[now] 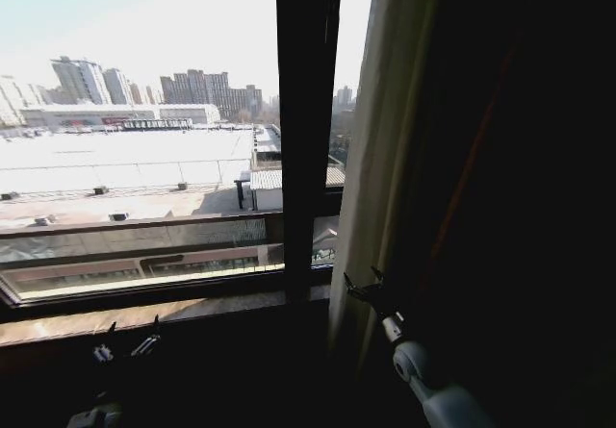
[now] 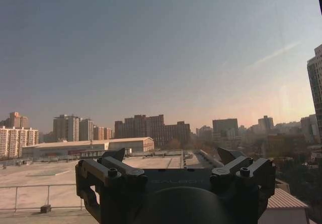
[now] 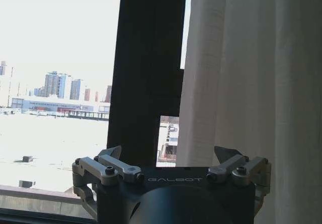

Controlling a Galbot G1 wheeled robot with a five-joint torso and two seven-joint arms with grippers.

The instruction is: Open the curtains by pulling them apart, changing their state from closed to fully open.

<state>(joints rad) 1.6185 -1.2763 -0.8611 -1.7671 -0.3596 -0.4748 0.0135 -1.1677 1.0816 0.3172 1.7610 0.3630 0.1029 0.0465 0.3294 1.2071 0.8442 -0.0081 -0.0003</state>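
A white pleated curtain (image 1: 380, 159) hangs gathered at the right of the window, just right of the dark window post (image 1: 308, 130). In the right wrist view its woven fabric (image 3: 251, 83) fills the side beyond the post (image 3: 148, 73). My right gripper (image 1: 364, 284) is open, raised at the curtain's lower inner edge, its fingers (image 3: 227, 156) spread with nothing between them (image 3: 168, 153). My left gripper (image 1: 125, 341) sits low in front of the sill, open (image 2: 171, 156), facing bare glass and the city beyond.
A dark, thick drape (image 1: 520, 207) takes up the far right beside the white curtain. The window sill (image 1: 144, 317) runs across below the glass. Rooftops and tower blocks lie outside.
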